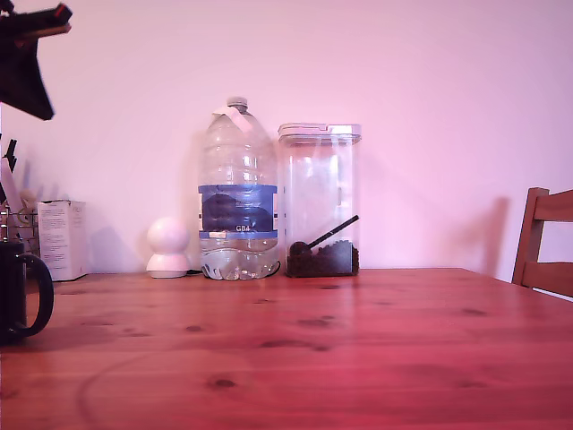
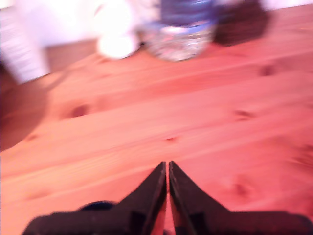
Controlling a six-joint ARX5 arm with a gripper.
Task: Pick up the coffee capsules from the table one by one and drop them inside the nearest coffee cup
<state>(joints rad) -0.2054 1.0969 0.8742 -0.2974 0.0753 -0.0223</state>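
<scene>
In the exterior view the table [image 1: 358, 349] fills the lower half, reddish pine with dark knots; the mug [image 1: 20, 291] stands at the view's left edge, cut off by the frame, its loop handle turned toward the view's right; part of the arm [image 1: 27, 54] shows high in the upper left corner, above the mug, its dark, pointed gripper finger pointing down; along the wall stand a white box [image 1: 63, 238], a white round object [image 1: 168, 247], a large water bottle [image 1: 237, 193] with a blue label, and just beside it a clear canister [image 1: 320, 199] holding dark beans and a black scoop; a wooden chair [image 1: 546, 242] shows at the view's right edge; no capsule can be made out on the table.

In the wrist view, which is blurred, the gripper [image 2: 167, 169] has its two dark fingers pressed together at the tips, nothing visible between them; bare table lies beneath; the bottle's base [image 2: 181, 39], the white object [image 2: 115, 34] and the box [image 2: 19, 49] appear beyond; no capsule shows here either.
</scene>
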